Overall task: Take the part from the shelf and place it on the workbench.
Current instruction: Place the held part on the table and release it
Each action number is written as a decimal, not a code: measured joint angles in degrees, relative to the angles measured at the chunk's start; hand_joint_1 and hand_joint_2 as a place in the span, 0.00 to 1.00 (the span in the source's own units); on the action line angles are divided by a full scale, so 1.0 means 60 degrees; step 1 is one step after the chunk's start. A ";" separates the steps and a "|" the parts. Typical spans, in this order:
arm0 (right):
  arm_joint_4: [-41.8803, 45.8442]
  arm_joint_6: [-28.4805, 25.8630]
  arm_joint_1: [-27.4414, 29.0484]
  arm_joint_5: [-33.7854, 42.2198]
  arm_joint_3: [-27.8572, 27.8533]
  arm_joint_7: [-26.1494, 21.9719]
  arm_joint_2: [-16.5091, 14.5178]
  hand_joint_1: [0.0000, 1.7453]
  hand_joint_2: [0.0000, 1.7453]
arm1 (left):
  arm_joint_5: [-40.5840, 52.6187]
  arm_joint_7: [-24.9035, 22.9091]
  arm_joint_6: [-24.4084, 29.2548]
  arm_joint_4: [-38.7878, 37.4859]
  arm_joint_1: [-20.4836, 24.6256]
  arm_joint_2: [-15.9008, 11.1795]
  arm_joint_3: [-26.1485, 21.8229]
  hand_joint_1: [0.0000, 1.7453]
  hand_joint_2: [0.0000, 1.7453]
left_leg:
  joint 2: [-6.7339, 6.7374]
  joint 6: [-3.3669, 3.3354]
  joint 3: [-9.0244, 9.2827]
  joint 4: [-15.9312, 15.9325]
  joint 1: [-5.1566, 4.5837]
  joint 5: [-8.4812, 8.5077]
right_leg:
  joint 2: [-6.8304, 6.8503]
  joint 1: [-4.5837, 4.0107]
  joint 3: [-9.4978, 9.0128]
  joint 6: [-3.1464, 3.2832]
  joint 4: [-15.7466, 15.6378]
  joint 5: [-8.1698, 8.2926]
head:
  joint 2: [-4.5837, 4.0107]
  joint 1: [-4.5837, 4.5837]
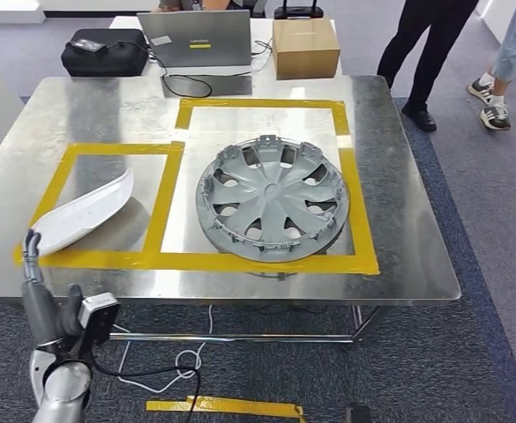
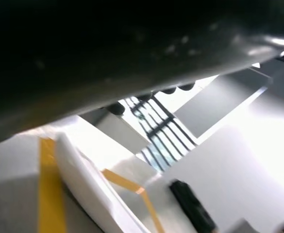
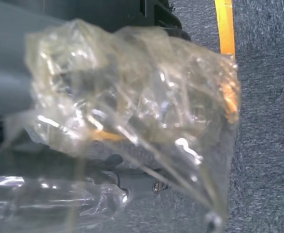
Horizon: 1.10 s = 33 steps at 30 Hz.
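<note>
White part (image 1: 85, 214) lies flat on table (image 1: 401, 229), inside taped box left of hubcap (image 1: 272, 196). Placing looks done. Left hand (image 1: 33, 264) empty, fingers apart, just beside part. Right hand: cannot tell, plastic film (image 3: 133, 107) covers lens. Next: draw arm clear without nudging part.

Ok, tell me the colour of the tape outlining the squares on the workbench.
Yellow tape, outlining two squares on the metal workbench; clearest in the head view.

A robotics test lab or workshop is suggested: a steel-topped desk (image 1: 401, 220) marked out with yellow tape rectangles (image 1: 168, 185), a grey plastic wheel cover (image 1: 272, 197) laid within one, an open grey laptop (image 1: 195, 40) behind, grey carpet tiles (image 1: 467, 352) underfoot.
</note>
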<state>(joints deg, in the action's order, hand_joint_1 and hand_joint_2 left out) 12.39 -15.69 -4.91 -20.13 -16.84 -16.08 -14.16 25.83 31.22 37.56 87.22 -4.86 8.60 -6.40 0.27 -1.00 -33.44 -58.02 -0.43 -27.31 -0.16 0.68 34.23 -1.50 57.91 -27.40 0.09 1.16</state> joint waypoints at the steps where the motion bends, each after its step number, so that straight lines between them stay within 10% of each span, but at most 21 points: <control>1: -0.0001 0.0005 0.0006 0.0012 -0.0024 0.0003 0.0006 0.00 0.00 | -0.0113 0.0171 -0.0033 -0.0052 -0.0077 0.0011 -0.0377 0.00 0.00 | 0.0000 0.0000 0.0000 0.0000 0.0000 0.0000 | 0.0001 0.0000 0.0001 0.0000 0.0000 -0.0003 | 0.0000 0.0000; 20: -0.0003 0.0014 0.0014 0.0021 -0.0222 0.0105 0.0030 0.00 0.00 | -0.0617 0.0588 0.0002 -0.1052 -0.0205 0.0348 -0.3064 0.00 0.00 | 0.0001 -0.0014 0.0006 -0.0021 -0.0011 -0.0037 | -0.0006 0.0013 -0.0015 -0.0016 -0.0016 -0.0004 | 0.0000 0.0003; 26: -0.0008 0.0075 0.0024 0.0022 -0.0278 0.0206 0.0047 0.00 0.00 | -0.1241 0.0751 -0.1074 -0.3148 0.0161 0.0368 -0.5140 0.00 0.00 | 0.0045 -0.0225 0.0189 0.0272 0.0073 0.0101 | 0.0002 0.0004 0.0020 -0.0140 0.0117 -0.0193 | 0.0000 -0.0020; 30: -0.0024 0.0168 0.0073 0.0031 -0.0325 0.0316 0.0114 0.00 0.00 | -0.0989 0.0757 -0.1375 -0.5401 0.0456 0.0312 -0.6627 0.00 0.00 | 0.0112 -0.0254 0.0251 0.0381 0.0115 0.0153 | 0.0012 0.0018 0.0869 -0.0235 0.2093 -0.1218 | 0.0000 -0.0063; 33: -0.0028 0.0200 0.0132 0.0039 -0.0380 0.0394 0.0175 0.00 0.00 | -0.0549 0.0740 -0.1275 -0.7110 0.0590 0.0200 -0.7487 0.00 0.00 | 0.0113 -0.0203 0.0258 0.0352 0.0133 0.0125 | 0.0030 0.0043 0.0504 -0.0271 0.1545 -0.0765 | 0.0000 -0.0067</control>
<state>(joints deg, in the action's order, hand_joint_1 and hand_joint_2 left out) 12.22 -14.49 -4.12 -19.90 -19.12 -13.71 -13.11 22.54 35.66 29.91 44.56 -1.31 9.80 -51.32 0.95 -2.22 -31.89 -55.91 0.37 -26.56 0.02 0.94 37.25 -3.13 67.18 -31.99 0.09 0.76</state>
